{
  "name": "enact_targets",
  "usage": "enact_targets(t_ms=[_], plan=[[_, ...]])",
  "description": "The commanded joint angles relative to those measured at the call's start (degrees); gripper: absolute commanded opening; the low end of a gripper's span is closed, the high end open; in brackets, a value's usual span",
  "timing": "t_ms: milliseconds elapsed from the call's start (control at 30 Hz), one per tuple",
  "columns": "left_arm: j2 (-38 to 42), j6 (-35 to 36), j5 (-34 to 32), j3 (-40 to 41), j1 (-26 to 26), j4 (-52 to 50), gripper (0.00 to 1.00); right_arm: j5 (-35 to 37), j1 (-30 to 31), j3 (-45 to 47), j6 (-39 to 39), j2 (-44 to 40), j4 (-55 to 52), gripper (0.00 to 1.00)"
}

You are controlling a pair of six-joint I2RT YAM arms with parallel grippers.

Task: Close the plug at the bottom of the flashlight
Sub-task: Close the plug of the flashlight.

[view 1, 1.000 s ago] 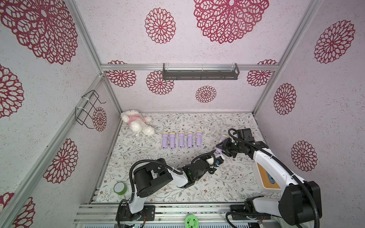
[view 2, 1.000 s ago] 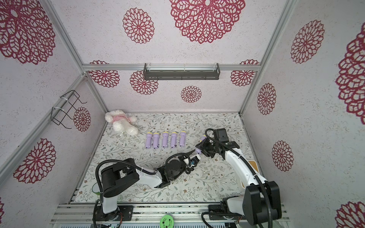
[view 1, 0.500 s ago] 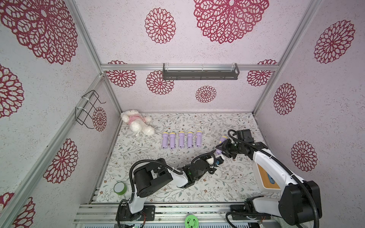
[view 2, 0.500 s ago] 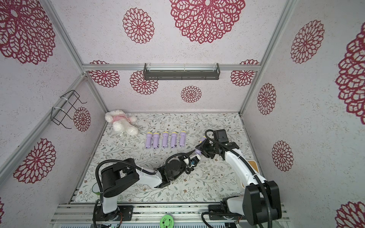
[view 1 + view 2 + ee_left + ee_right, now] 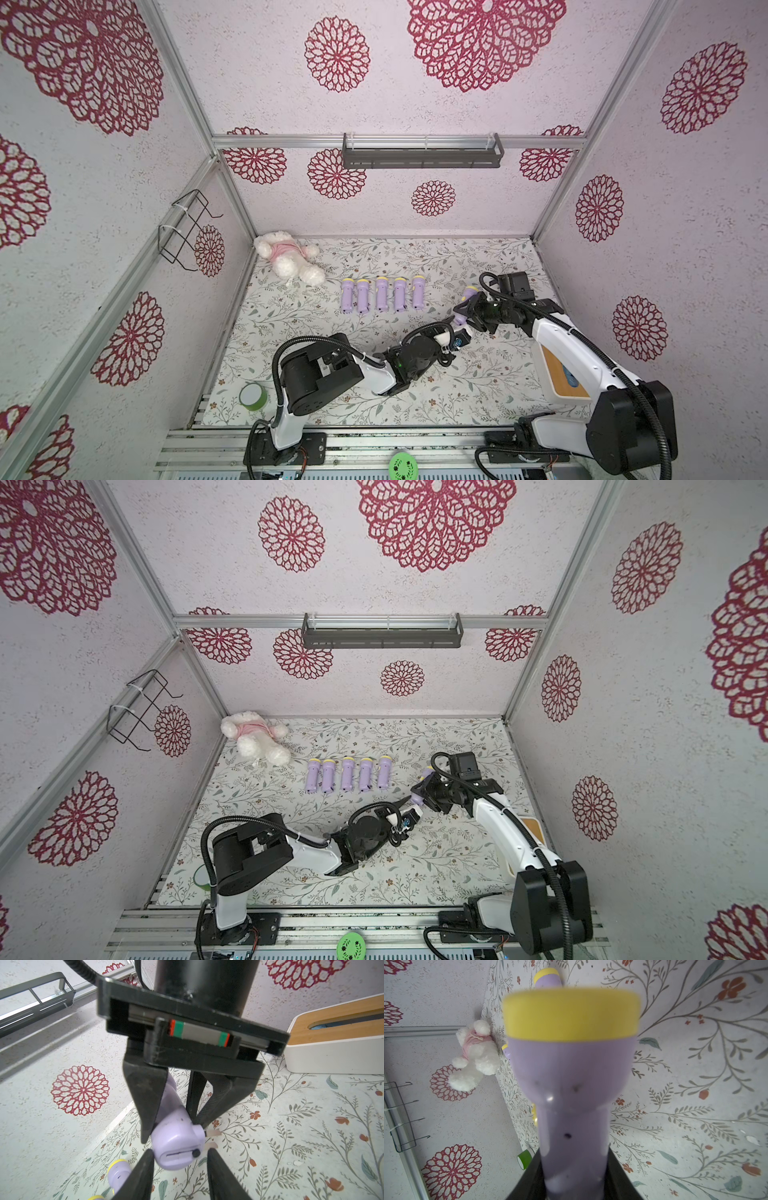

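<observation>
Jaws of the left gripper [image 5: 179, 1152] have drawn in a little yet stand apart, flanking the bottom end [image 5: 176, 1156] of the flashlight [image 5: 173, 1126], which the right gripper [image 5: 468, 308] clamps by its body above the bench [image 5: 311, 1126], so the plug press looks imminent, not done.

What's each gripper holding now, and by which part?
Right gripper holds the purple flashlight by its barrel. Left gripper holds nothing; its fingers flank the bottom end.

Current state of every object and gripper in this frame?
held flashlight: lifted
plug: appears open, sticking out
right gripper: shut on held flashlight
left gripper: open, straddling flashlight base
five flashlights: lying in a row
plush toy: lying down
tape roll: lying flat
</observation>
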State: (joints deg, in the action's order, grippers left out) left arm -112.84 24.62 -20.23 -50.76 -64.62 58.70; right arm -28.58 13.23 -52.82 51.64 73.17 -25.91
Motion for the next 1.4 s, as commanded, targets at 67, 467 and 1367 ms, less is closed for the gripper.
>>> enact_targets(t_ms=[67,467,1367], plan=[[0.95,0.51,0.19,-1.61,-0.01,0.18,0.44,-0.89,0.3,0.0,0.33,-2.37,1.33,0.0],[0.89,0.53,0.01,-1.27,-0.07,-0.11,0.42,-0.96,0.3,-0.03,0.21,-2.49,1.36,0.0],[0.87,1.17,0.19,-1.53,-0.06,-1.11,0.37,-1.57,0.3,-0.16,0.48,-3.09,1.56,0.0]])
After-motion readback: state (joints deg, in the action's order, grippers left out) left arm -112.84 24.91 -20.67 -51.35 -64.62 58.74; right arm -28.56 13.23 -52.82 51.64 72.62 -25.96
